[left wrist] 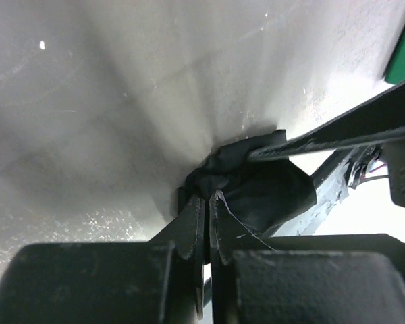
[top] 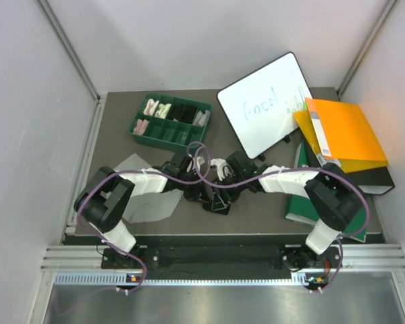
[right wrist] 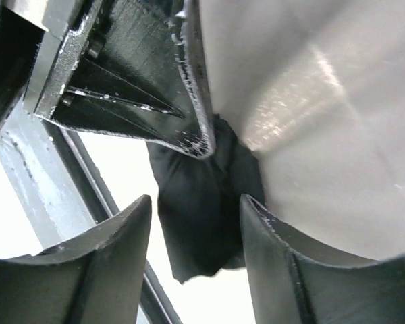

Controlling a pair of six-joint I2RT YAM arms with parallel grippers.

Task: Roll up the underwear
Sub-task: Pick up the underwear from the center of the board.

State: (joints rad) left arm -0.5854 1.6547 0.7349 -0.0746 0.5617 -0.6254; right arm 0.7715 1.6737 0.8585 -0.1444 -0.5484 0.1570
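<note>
The black underwear (right wrist: 202,216) is bunched into a small bundle and rests on the table (top: 256,209) where my two arms meet. My left gripper (left wrist: 208,202) is shut and pinches the bundle's upper edge (left wrist: 256,192). In the right wrist view the left gripper's fingers (right wrist: 182,81) come in from above and nip the cloth. My right gripper (right wrist: 196,202) is open, one finger on each side of the bundle without squeezing it. The light grey underwear (top: 148,206) lies flat on the table under the left arm. In the top view both gripper tips are crowded over the black bundle (top: 216,197).
A green compartment tray (top: 140,129) with small white, pink and black cloth rolls stands at the back left. A whiteboard (top: 266,101) leans at the back. An orange folder (top: 344,131) and a green folder (top: 300,206) lie on the right. Purple cables loop over the arms.
</note>
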